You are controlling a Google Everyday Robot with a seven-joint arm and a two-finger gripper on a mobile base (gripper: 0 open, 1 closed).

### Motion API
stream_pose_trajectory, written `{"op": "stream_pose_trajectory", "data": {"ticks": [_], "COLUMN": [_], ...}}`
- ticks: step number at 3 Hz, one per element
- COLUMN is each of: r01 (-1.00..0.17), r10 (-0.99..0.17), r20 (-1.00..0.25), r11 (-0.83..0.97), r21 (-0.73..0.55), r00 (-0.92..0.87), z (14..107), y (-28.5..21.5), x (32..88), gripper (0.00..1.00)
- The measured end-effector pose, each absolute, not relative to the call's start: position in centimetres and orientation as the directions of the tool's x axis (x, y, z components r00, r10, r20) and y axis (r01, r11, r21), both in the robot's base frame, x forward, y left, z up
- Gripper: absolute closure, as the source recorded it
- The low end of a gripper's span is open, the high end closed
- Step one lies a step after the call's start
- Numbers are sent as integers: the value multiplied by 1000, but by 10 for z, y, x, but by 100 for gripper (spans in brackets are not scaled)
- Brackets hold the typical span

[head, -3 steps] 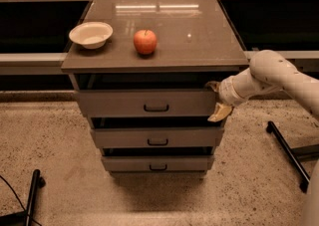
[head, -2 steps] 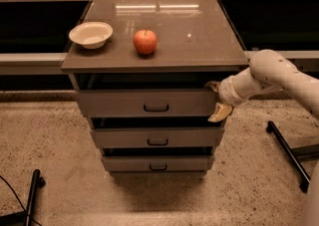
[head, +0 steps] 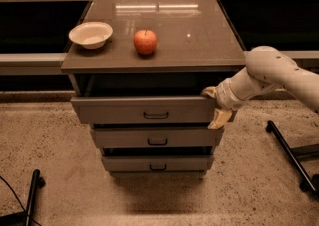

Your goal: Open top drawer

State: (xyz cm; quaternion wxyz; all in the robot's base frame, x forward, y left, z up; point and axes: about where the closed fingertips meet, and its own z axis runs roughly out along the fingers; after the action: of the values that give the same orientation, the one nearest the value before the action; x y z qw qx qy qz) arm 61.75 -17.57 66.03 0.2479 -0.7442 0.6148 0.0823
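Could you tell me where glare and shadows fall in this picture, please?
In the camera view, overhead lights leave bright streaks of glare on the cabinet top behind the apple and the bowl. The gap above the top drawer is in deep shadow, and the cabinet darkens the floor in front. The gripper, at the drawer's right end, is well lit.

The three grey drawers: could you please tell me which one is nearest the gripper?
The top drawer, the widest flat grey front with a small dark loop handle; the cream gripper sits at its right end, above the two narrower drawers.
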Motion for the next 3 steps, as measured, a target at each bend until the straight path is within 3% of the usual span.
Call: {"op": "stream_pose_trajectory", "data": {"ticks": [2,3], "r01": [-968,-977], "r10": [-854,-807], "r20": [-461,-551], "r11": [-178,-184], "r21": [-178,-106], "r00": [242,212], "z": [671,673], "y": [-164,-163], "x": [570,540], "gripper": [25,24]}}
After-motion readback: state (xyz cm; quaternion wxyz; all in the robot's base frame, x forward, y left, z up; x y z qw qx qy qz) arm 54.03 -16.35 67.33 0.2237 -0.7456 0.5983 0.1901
